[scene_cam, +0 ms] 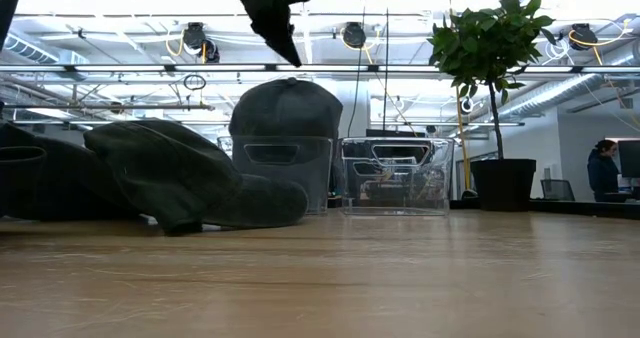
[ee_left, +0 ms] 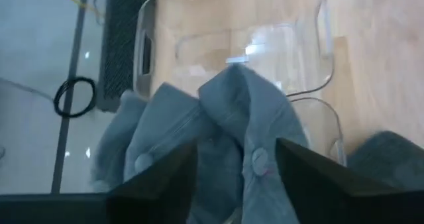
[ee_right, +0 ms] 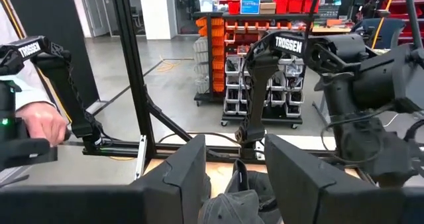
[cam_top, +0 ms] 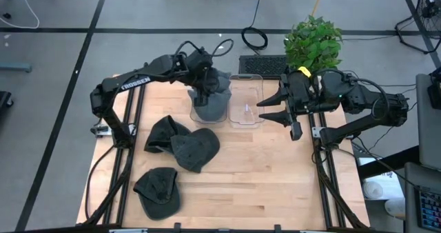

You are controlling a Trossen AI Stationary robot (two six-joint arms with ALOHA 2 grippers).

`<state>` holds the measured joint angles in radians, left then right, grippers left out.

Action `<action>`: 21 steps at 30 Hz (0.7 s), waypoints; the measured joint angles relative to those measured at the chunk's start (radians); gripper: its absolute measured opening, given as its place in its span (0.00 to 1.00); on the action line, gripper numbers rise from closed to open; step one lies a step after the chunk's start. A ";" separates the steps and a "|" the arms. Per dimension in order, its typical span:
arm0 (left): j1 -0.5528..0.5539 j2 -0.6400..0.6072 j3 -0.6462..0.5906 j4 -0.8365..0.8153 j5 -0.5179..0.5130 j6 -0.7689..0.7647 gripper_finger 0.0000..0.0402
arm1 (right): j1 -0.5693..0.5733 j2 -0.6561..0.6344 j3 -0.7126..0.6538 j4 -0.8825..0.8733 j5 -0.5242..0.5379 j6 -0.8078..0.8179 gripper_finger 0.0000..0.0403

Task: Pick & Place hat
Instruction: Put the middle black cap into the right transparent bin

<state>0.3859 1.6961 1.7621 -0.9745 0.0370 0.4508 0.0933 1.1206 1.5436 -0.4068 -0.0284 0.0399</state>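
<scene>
Several hats sit in their clear bin (cam_top: 208, 114) under the released left hand (cam_top: 204, 89), three hats (cam_top: 182, 147) remain on the surface (cam_top: 275, 171), and the open right hand (cam_top: 274, 108) waits.

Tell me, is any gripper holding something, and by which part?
Nothing is held. The left gripper is open above the hats in the clear bin; the right gripper is open and empty.

Hats in bin: grey caps (cam_top: 210, 98), crumpled, sitting in clear bin (cam_top: 209, 114).
Other hats: three dark caps (cam_top: 180, 147) lying on table.
</scene>
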 joint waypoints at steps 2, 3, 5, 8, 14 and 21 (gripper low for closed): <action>-0.001 -0.016 -0.001 0.004 -0.004 -0.025 0.61 | 0.000 0.000 0.000 -0.001 0.000 0.000 0.35; -0.002 -0.031 -0.001 0.012 -0.004 -0.041 0.64 | 0.000 0.000 0.000 -0.001 0.001 0.000 0.35; -0.002 -0.061 -0.001 0.026 -0.003 -0.089 0.70 | 0.000 0.000 0.000 -0.001 0.008 -0.001 0.35; 0.000 -0.118 0.000 0.053 0.016 -0.173 0.76 | 0.000 0.000 0.000 0.003 0.107 -0.006 0.35; -0.014 -0.272 0.001 0.078 0.039 -0.312 0.82 | -0.002 0.000 0.000 0.006 0.210 0.042 0.36; -0.044 -0.478 0.001 0.105 0.149 -0.479 0.86 | -0.001 0.000 0.000 0.006 0.208 0.053 0.56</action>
<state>0.3423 1.2184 1.7634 -0.8700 0.1862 -0.0285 0.0921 1.1206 1.5436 -0.4007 0.1795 0.0932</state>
